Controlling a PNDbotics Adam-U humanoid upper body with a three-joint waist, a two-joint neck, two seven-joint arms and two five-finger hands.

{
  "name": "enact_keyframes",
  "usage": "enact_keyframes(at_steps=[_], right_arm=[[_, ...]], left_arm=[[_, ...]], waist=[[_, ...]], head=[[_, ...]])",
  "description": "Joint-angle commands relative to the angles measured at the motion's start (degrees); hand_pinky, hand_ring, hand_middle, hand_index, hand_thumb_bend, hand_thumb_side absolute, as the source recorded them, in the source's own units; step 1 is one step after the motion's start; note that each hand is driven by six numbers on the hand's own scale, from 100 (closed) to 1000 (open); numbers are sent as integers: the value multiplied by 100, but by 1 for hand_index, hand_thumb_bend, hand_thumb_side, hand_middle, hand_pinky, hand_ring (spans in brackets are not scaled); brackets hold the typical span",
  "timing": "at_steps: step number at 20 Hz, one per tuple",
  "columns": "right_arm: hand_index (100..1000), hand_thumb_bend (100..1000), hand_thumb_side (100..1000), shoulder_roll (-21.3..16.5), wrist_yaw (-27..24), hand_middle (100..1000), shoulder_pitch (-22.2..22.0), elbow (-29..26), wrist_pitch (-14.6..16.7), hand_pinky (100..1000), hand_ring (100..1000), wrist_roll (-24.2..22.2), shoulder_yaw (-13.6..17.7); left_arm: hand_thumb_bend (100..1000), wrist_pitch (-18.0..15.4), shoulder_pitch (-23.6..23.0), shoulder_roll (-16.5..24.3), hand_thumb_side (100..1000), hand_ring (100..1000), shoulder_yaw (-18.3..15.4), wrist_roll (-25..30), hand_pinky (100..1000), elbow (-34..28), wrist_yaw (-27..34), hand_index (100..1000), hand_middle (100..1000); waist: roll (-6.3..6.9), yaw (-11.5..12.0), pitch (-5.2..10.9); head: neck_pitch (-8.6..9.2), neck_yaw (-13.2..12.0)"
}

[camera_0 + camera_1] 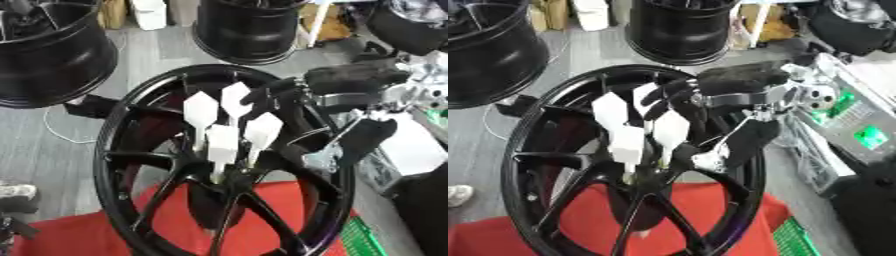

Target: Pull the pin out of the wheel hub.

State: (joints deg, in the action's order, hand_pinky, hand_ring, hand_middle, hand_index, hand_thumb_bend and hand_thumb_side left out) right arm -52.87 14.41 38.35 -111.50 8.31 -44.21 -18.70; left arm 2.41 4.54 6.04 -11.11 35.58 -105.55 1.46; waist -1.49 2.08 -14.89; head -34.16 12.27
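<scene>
Seen from above: a black spoked wheel hub (131, 165) lying flat on a red cloth (79, 237), filling the middle of both views. Four white pins with thick, cube-shaped heads rising from the centre of the hub, stems down among the spokes.

Reaching in from the right, the robot's right hand (271, 95), black with silver joints behind it at the wrist. Fingers (671, 97) curled around the head of the uppermost white pin (234, 100), with the head showing between them in the left eye view and mostly covered in the right eye view. Thumb (363, 137) hanging lower and to the right, across the hub's rim, apart from the pins.

Just left of the fingers, a second pin (200, 111); below the fingers, a third pin (262, 131) and a fourth pin (221, 145), all three free of the hand and seated in the hub.

Well beyond the hand, on the grey floor, two more black rims (245, 27). Below and to the right of the hand, a green basket (363, 240) at the cloth's edge.

Left hand partly visible at the lower left edge of the left eye view.
</scene>
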Motion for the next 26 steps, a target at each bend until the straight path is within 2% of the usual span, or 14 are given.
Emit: enact_keyframes(at_steps=[1,3,8,12,17,18,26], right_arm=[[939,100,570,-41,301,952,95,163,92,503,464,-79,43],[939,100,530,-4,485,892,92,267,166,490,451,-97,22],[939,100,500,82,765,790,92,451,312,471,432,-72,-37],[939,100,476,111,842,749,93,557,357,461,427,11,-35],[939,100,476,125,897,749,95,626,402,461,427,89,-46],[938,100,434,134,908,688,101,641,401,441,418,113,-31],[930,100,395,209,952,653,152,780,440,421,405,312,-38]], left_arm=[[116,-8,44,47,970,500,13,27,651,-55,1,786,644],[116,-8,47,44,971,500,14,30,651,-55,0,786,643],[116,-10,57,36,971,499,15,35,652,-57,-4,786,640],[115,-20,66,34,970,499,17,39,652,-61,0,786,639],[115,-27,67,32,970,499,18,42,652,-60,0,786,639],[114,-29,69,32,970,499,19,43,652,-61,1,786,638],[114,-41,81,30,970,498,29,55,653,-59,6,786,638]], waist=[[4,15,70],[3,29,63],[9,41,43],[20,55,28],[24,61,25],[28,65,22],[30,111,8]], head=[[71,44],[78,47],[94,53],[103,69],[105,74],[105,82],[107,138]])
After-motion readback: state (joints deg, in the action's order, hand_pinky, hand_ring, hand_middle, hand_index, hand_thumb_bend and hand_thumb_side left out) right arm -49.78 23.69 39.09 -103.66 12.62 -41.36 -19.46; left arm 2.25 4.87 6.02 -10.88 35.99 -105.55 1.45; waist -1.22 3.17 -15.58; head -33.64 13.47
